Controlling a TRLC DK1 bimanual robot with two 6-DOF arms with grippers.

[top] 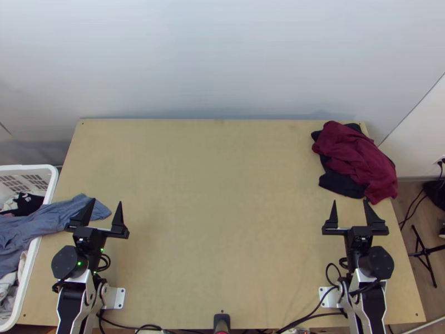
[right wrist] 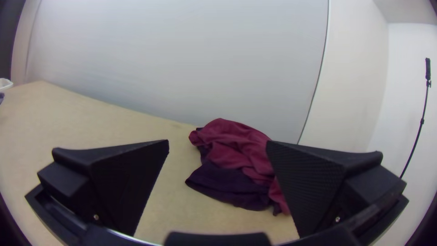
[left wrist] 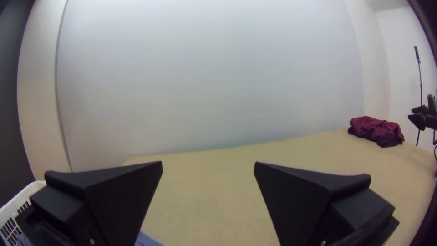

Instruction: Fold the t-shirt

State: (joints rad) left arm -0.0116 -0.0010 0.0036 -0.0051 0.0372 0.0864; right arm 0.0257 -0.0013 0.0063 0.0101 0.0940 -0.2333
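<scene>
Blue-grey cloth [top: 61,214], likely your t-shirt, trails from basket [top: 53,183] onto table [top: 222,195], probably for easy grabbing; your left gripper [top: 107,201] and right gripper [top: 350,201] have fingers wide apart, holding nothing; maroon-and-dark pile [top: 356,158] bunched at far right corner, likely parked outside your folding area

A wall [top: 222,55] stands behind the table [top: 222,195]. At the table's left side is a basket [top: 28,166] with clothes [top: 28,204] in it. 1 cloth [top: 55,218] runs from inside the basket over its right rim, its end on the table. At the far right corner lie 2 more in a pile: the top cloth [top: 356,156] on the under cloth [top: 338,182]. The left gripper [top: 107,202] is at the table's near left, beside the basket; the right gripper [top: 350,201] is before the pile. Right of the table, a stand [top: 425,250] is on the floor.
</scene>
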